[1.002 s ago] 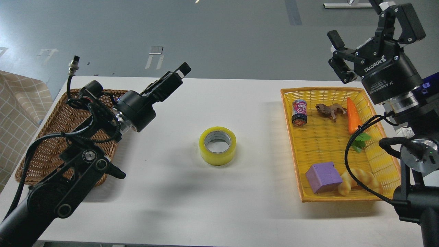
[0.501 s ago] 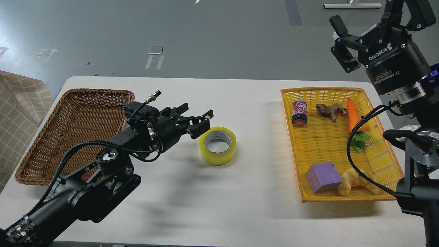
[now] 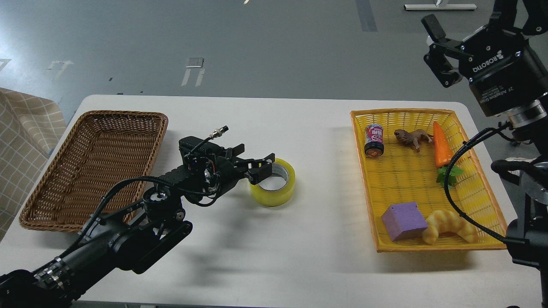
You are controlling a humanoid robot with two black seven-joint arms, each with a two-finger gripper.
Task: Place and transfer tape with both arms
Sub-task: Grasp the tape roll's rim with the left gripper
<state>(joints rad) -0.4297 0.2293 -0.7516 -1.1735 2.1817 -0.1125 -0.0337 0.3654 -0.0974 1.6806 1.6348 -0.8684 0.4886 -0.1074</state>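
One tape (image 3: 274, 188) flat, core upward

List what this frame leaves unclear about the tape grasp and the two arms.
- Head view: the left end effector covers the near-left rim of the tape; contact cannot be judged.
- Right end effector: one finger runs off the top edge.
- Label on the small can: too small to read.

Both arms extended, grippers apart

The left gripper (image 3: 252, 164) is held low, pointed toward 3 o'clock, its two fingers spread open. The right gripper (image 3: 466, 30) is raised at the 1 o'clock corner, directed toward 11 o'clock, fingers parted, one cropped by the frame edge.
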